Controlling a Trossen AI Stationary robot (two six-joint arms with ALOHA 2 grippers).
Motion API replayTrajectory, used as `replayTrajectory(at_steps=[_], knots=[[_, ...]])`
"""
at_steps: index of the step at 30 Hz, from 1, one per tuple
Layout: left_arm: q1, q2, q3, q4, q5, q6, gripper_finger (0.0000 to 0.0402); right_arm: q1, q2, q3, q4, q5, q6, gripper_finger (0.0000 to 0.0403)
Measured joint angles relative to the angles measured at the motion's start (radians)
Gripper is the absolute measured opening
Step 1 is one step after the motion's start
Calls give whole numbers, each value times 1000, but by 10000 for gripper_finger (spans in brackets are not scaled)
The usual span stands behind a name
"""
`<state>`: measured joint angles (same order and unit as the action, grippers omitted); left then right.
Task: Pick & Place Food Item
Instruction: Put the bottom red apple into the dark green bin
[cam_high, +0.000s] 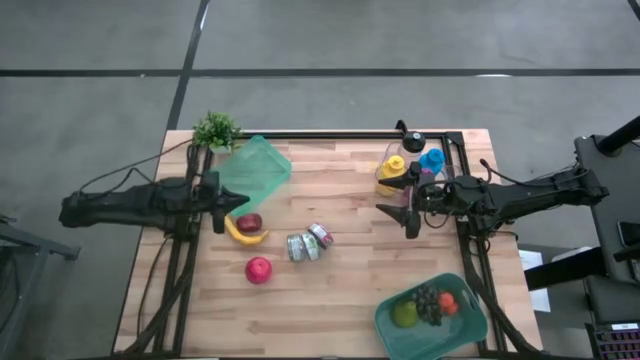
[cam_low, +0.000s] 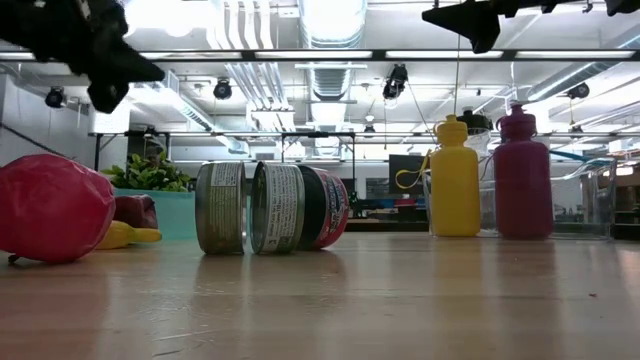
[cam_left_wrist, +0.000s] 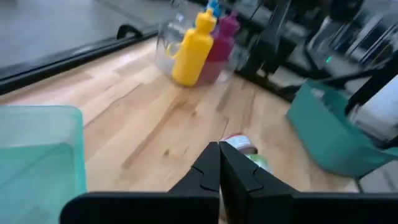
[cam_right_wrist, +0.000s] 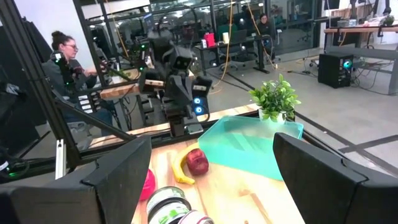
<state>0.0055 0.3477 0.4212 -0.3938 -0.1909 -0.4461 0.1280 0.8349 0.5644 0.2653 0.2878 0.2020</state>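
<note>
A yellow banana (cam_high: 245, 237) and a dark red apple (cam_high: 249, 222) lie together on the table beside a bright red apple (cam_high: 258, 269); in the right wrist view the banana (cam_right_wrist: 180, 169) rests against the dark apple (cam_right_wrist: 197, 160). Three tins (cam_high: 305, 243) lie on their sides at mid-table. My left gripper (cam_high: 238, 204) hovers shut high above the table, its fingers (cam_left_wrist: 219, 163) closed on nothing. My right gripper (cam_high: 398, 214) hangs open over the table's right half, fingers far apart (cam_right_wrist: 212, 155), beside the bottles.
An empty teal tray (cam_high: 255, 172) and a small plant (cam_high: 216, 130) sit far left. A teal tray (cam_high: 398, 330) at the near right holds a green apple, grapes and an orange fruit. Yellow (cam_high: 392, 172), magenta and blue bottles stand at the far right. A person (cam_right_wrist: 65, 59) sits beyond the table.
</note>
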Motion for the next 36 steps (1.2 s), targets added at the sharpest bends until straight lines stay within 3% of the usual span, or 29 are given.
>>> replayTrajectory(at_steps=[9, 17, 24, 33, 36], knots=[[0, 398, 294, -236, 67, -1, 1, 0, 0, 0, 0, 0, 0, 334], [0, 595, 447, -403, 158, 0, 1, 0, 0, 0, 0, 0, 0, 334], [0, 643, 473, -487, 313, -63, 1, 0, 0, 0, 0, 0, 0, 334], [1, 633, 473, -527, 319, -214, 5, 0, 0, 0, 0, 0, 0, 334], [-10, 633, 473, -549, 359, -234, 37, 0, 0, 0, 0, 0, 0, 334]])
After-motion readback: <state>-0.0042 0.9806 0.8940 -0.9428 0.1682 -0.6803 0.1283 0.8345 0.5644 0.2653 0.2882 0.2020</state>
